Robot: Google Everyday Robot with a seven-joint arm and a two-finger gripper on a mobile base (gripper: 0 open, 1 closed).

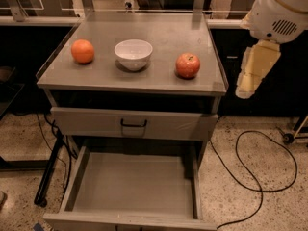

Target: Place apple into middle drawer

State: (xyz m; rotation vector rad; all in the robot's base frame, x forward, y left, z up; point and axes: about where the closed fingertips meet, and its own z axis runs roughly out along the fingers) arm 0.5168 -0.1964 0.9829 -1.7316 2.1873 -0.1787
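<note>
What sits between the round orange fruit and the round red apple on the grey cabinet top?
A white round bowl, in the camera view. The cream two-finger gripper hangs further right, past the red apple.

The table [144,83] carries three items: one apple [187,65], one orange [83,51] and one bowl [133,54]. Drawers total two: one open drawer [134,189] and, above it, one shut drawer [86,121] with one handle [133,124]. One pincer [244,90] hangs right of the table; one cable [262,189] lies on the floor.
</note>
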